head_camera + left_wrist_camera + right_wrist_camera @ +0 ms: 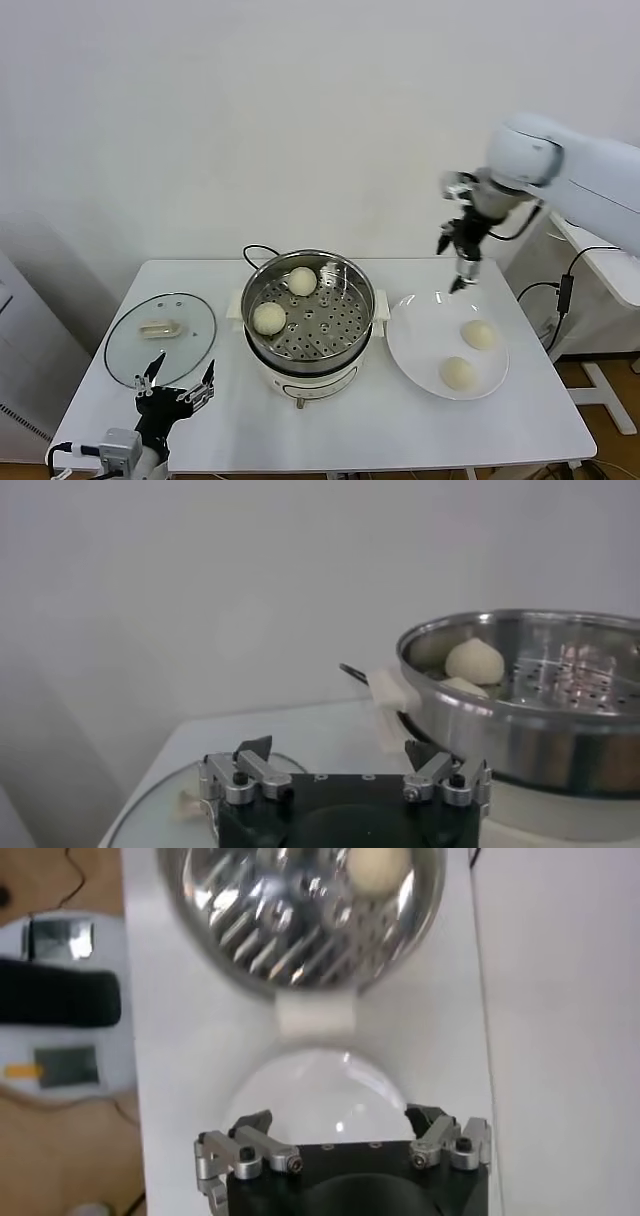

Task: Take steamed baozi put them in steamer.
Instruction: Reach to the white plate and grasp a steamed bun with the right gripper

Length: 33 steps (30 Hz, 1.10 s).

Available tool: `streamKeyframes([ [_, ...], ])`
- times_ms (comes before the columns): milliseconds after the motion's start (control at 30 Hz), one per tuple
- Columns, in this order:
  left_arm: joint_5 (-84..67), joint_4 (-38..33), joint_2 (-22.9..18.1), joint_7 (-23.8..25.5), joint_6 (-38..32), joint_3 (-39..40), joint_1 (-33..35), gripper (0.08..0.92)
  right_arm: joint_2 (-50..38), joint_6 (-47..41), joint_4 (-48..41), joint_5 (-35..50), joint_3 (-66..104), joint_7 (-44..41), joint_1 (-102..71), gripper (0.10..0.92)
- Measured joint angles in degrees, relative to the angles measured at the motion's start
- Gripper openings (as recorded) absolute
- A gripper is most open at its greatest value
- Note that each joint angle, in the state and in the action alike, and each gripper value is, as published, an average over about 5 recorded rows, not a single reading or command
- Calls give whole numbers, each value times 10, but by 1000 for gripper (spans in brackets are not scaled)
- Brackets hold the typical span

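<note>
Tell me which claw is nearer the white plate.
Right. The right claw hangs open above the far rim of the white plate. The left claw sits open at the table's near left, by the glass lid, with the steamer between.

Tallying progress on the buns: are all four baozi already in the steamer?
No: the head view shows two baozi in the steamer and two on the white plate.

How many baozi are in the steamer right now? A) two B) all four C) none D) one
A: the head view shows two baozi on the perforated tray of the steamer, and the other two on the white plate.
</note>
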Motion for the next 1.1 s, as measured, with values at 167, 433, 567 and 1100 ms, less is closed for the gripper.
streamKeyframes([
  [167,2,2,0,0,1,-1,8,823,-30,63,3,-51,67,-6,-102,823],
  [433,9,14,0,0,1,1,13,823,-45,96,-4,-122,152,12,-237,823],
  [567,9,21,0,0,1,-2,11,823,-45,93,-4,-151,179,26,-288,823],
  [1100,12,51,0,2,5,-7,-2,823,-15,83,-37,-230,259,63,-417,823],
])
